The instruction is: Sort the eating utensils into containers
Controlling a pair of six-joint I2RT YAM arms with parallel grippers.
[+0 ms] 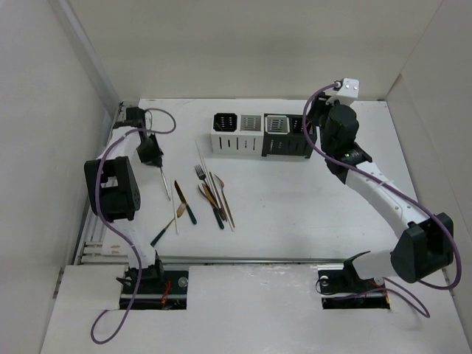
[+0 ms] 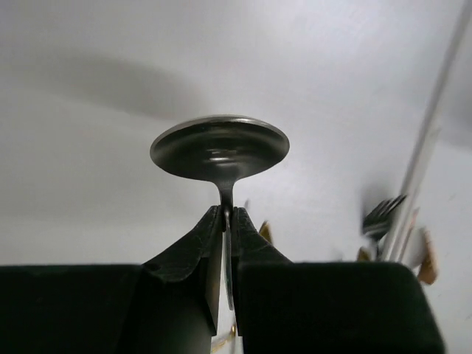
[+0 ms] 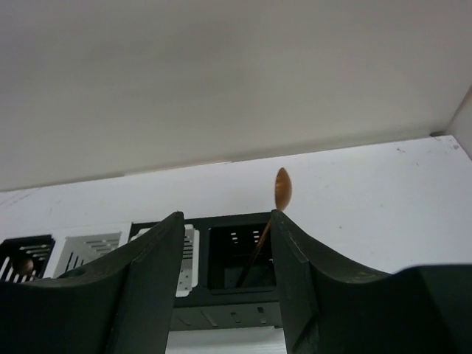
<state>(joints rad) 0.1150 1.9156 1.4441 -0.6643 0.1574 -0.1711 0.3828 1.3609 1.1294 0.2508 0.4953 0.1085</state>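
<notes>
The containers are four joined boxes at the table's back, two white and two black. My left gripper is shut on a silver spoon and holds it above the table, left of the loose utensils. In the left wrist view the spoon's bowl juts out past the closed fingers. My right gripper is open over the rightmost black box. A copper spoon stands in that box, bowl up, beside my right finger.
Forks, knives, a gold spoon and white sticks lie scattered at mid-table. A dark-handled piece lies near the front left. White walls close in the table on three sides. A fork and a white stick show in the left wrist view.
</notes>
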